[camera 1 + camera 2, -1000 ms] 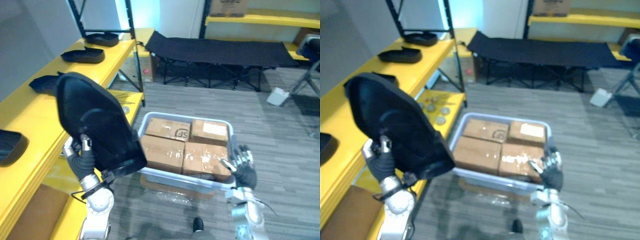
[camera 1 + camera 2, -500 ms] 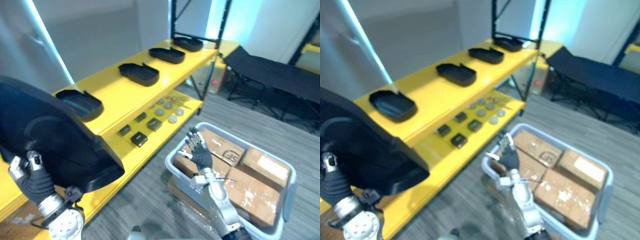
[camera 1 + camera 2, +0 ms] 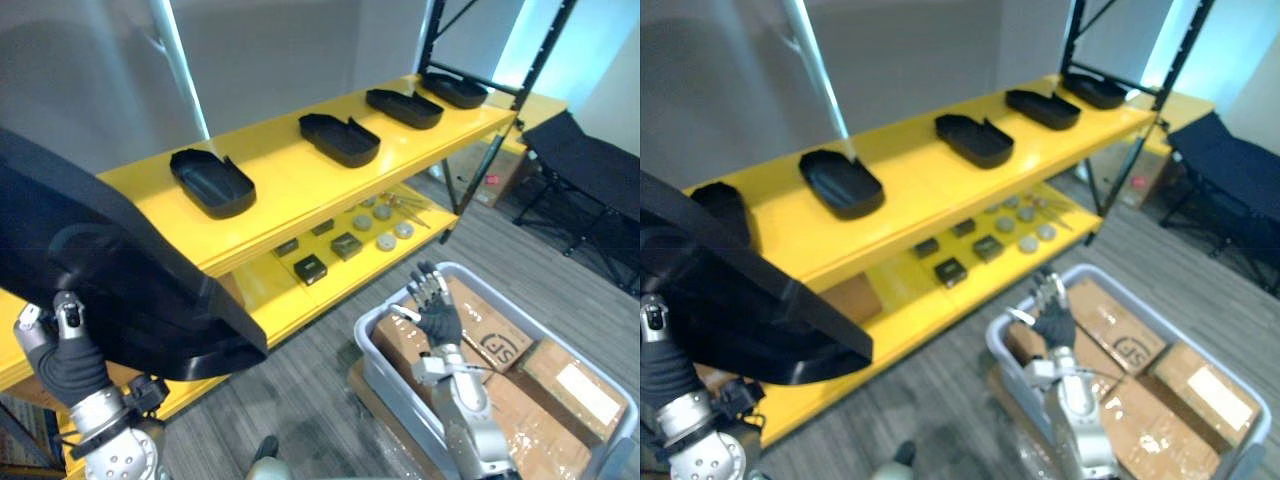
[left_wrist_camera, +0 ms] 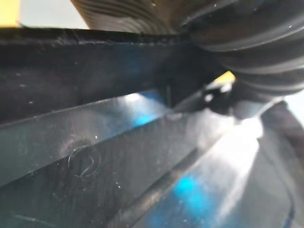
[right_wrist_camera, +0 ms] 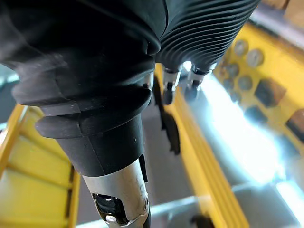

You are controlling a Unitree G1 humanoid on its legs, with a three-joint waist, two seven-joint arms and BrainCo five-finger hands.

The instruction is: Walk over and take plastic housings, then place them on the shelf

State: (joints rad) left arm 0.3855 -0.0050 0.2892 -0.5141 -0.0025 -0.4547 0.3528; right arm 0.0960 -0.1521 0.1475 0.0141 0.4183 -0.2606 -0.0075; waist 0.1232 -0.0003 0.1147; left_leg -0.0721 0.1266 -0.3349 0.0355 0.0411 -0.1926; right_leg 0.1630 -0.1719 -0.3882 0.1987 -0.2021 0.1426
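Observation:
A large black plastic housing [image 3: 110, 290] is held up at the lower left, in front of the yellow shelf [image 3: 285, 185]. My left hand [image 3: 68, 355] grips it from below, fingers curled on its lower edge. Its ribbed black inner surface [image 4: 118, 156] shows close up in the left wrist view. Several smaller black housings lie in a row on the top board, the nearest [image 3: 212, 182] just past the held one. My right hand [image 3: 433, 312] stands open with straight fingers [image 5: 170, 90] over the grey bin [image 3: 375, 335], holding nothing.
The bin holds taped cardboard boxes [image 3: 500, 345] at the lower right. Small dark and round parts [image 3: 345, 243] lie on the shelf's lower board. A black shelf post [image 3: 480, 150] rises at the far end, and a black folding cot [image 3: 590, 165] stands beyond.
The whole picture has swung left toward the shelf, so the camera moved. The housing stays in my left hand, and my right hand stays open over the bin.

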